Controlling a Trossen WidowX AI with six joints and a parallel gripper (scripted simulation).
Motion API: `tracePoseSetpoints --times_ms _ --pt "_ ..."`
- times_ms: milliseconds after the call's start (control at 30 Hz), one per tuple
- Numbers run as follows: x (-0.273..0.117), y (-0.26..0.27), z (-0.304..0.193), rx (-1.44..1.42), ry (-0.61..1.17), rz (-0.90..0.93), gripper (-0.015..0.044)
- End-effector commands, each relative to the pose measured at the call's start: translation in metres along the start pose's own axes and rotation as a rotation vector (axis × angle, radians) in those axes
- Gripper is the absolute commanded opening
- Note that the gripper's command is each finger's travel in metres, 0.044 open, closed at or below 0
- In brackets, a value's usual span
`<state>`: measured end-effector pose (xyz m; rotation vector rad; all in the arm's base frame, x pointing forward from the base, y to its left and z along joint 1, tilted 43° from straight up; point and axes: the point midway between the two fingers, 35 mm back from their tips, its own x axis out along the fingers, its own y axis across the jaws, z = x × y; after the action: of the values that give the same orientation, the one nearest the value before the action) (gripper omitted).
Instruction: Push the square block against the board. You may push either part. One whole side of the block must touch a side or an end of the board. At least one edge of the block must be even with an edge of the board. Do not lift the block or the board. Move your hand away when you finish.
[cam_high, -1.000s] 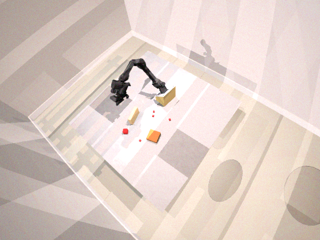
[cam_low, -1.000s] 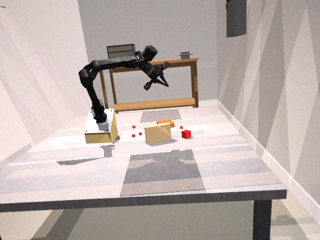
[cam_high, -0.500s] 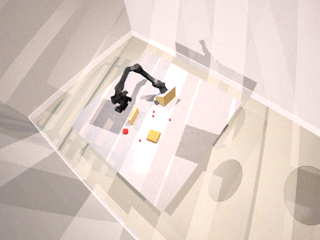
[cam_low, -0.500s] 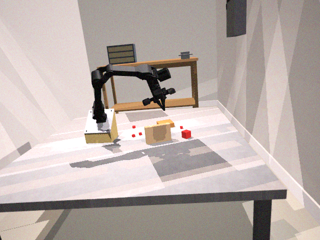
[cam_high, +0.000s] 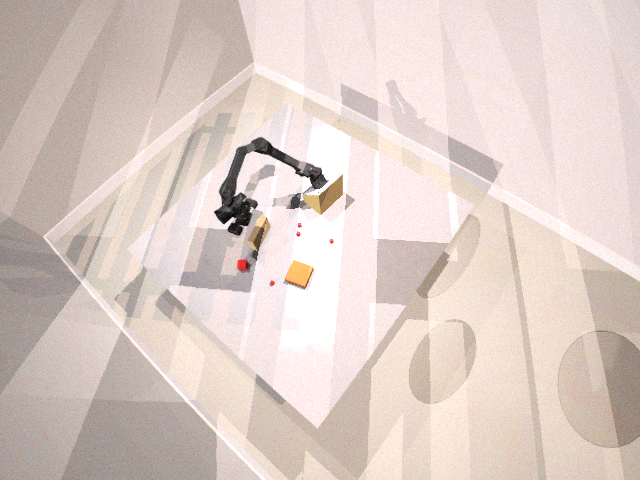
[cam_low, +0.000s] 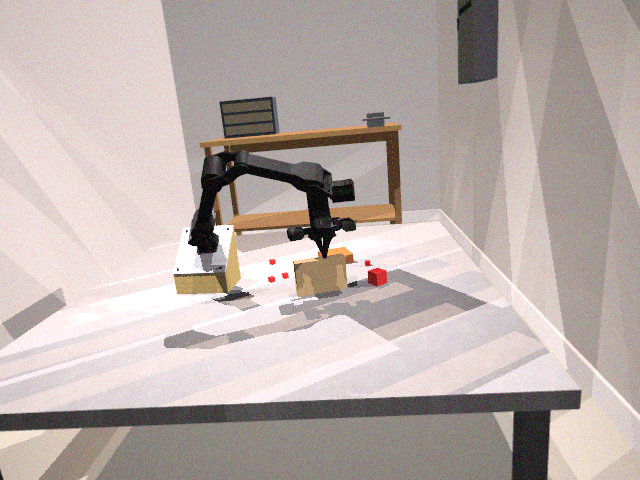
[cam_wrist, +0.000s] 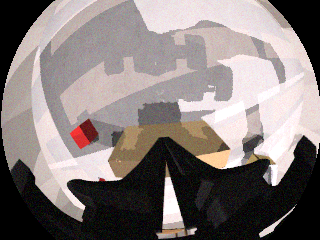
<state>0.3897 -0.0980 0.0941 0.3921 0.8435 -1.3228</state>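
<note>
The board (cam_high: 258, 232) (cam_low: 320, 277) (cam_wrist: 197, 137) is a tan plank standing on its long edge near the middle of the table. The square block (cam_high: 299, 273) (cam_low: 341, 251) is a flat orange tile. It lies apart from the board, on the side away from my arm. My gripper (cam_high: 249, 217) (cam_low: 324, 253) (cam_wrist: 164, 142) is shut and empty. It points down with its tip right at the board's top edge. I cannot tell whether it touches the board.
A red cube (cam_high: 242, 265) (cam_low: 377, 276) (cam_wrist: 84, 134) lies near one end of the board. Small red markers (cam_high: 298, 225) (cam_low: 271, 279) dot the table. The arm's wedge-shaped base (cam_high: 325, 193) (cam_low: 206, 273) stands at the table's side. A wooden shelf table (cam_low: 310, 136) stands behind.
</note>
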Motion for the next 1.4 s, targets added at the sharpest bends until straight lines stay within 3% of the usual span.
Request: tracePoseSetpoints --times_ms 0,1367 --pt "0.031 -0.007 -0.002 -0.012 0.010 -0.027 0.0000" --pt "0.031 -0.005 -0.036 -0.013 0.013 -0.027 0.0000"
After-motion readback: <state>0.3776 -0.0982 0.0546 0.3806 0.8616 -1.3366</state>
